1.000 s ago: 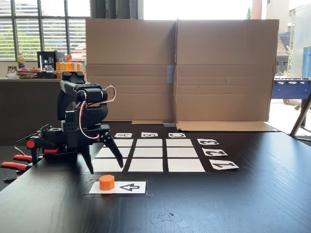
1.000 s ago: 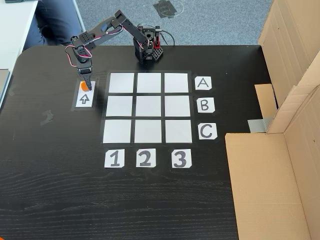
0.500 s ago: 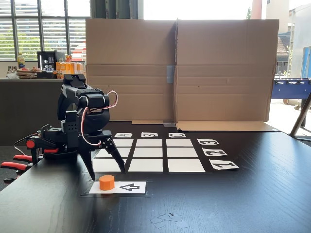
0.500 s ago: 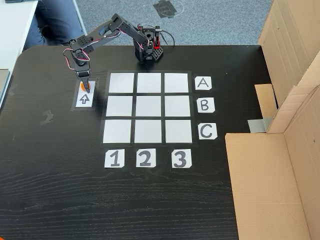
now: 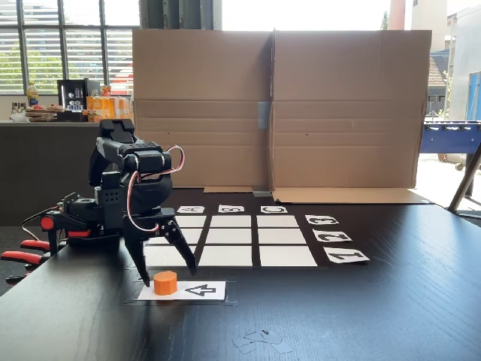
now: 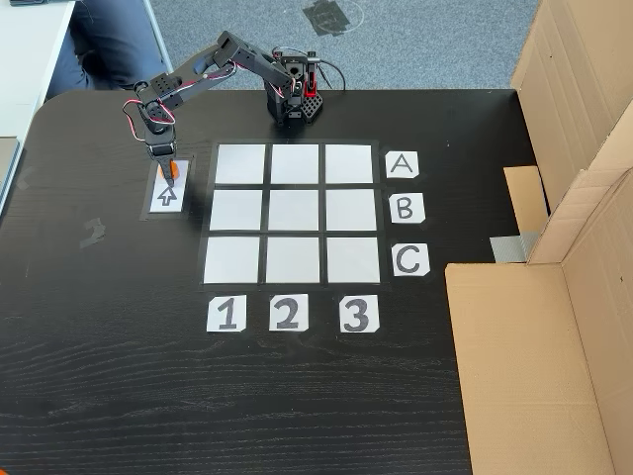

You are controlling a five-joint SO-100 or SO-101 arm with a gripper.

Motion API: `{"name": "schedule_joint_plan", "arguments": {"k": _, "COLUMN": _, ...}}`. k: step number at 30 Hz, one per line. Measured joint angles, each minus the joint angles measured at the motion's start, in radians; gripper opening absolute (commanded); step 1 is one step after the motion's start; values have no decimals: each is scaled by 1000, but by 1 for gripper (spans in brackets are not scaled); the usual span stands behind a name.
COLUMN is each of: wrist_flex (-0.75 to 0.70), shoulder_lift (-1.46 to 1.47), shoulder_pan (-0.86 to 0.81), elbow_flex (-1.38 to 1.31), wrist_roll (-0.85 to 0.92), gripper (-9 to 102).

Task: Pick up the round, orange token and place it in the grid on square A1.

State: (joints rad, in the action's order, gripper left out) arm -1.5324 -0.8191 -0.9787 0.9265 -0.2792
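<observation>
The orange token (image 5: 165, 283) stands on the left end of a white arrow card (image 5: 197, 290) in front of the grid (image 5: 233, 236). My gripper (image 5: 167, 276) is open and lowered over the token, one finger on each side, not touching it. Square A1 (image 5: 161, 257) is the near-left corner square, partly behind the fingers. From above, the gripper (image 6: 169, 176) covers most of the token (image 6: 175, 169) on the card (image 6: 166, 196), just left of square A1 (image 6: 240, 164), the grid's (image 6: 293, 215) top-left square.
A tall cardboard wall (image 5: 274, 113) stands behind the grid and lies along the right table side (image 6: 554, 297). The arm base (image 6: 294, 94) is clamped at the table's top edge, with red clamps (image 5: 22, 256) beside it. A seated person's legs (image 6: 109, 40) show at top left.
The gripper has come slightly down and forward over the arrow card, and its open fingers now straddle the token. The token has not moved.
</observation>
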Motion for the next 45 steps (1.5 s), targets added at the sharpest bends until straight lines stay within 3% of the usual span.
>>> {"name": "schedule_joint_plan", "arguments": {"k": 4, "wrist_flex": 0, "shoulder_lift": 8, "shoulder_pan": 0, "elbow_flex": -3, "wrist_roll": -5, "gripper": 28}}
{"name": "schedule_joint_plan", "arguments": {"k": 19, "wrist_flex": 0, "shoulder_lift": 17, "shoulder_pan": 0, "elbow_flex": -6, "wrist_roll": -20, "gripper": 3}}
{"name": "schedule_joint_plan", "arguments": {"k": 29, "wrist_flex": -2, "shoulder_lift": -11, "shoulder_pan": 0, "elbow_flex": -6, "wrist_roll": -25, "gripper": 3}}
{"name": "schedule_joint_plan", "arguments": {"k": 45, "wrist_flex": -18, "shoulder_lift": -440, "shoulder_pan": -127, "elbow_flex": 35, "wrist_roll": -41, "gripper": 2}}
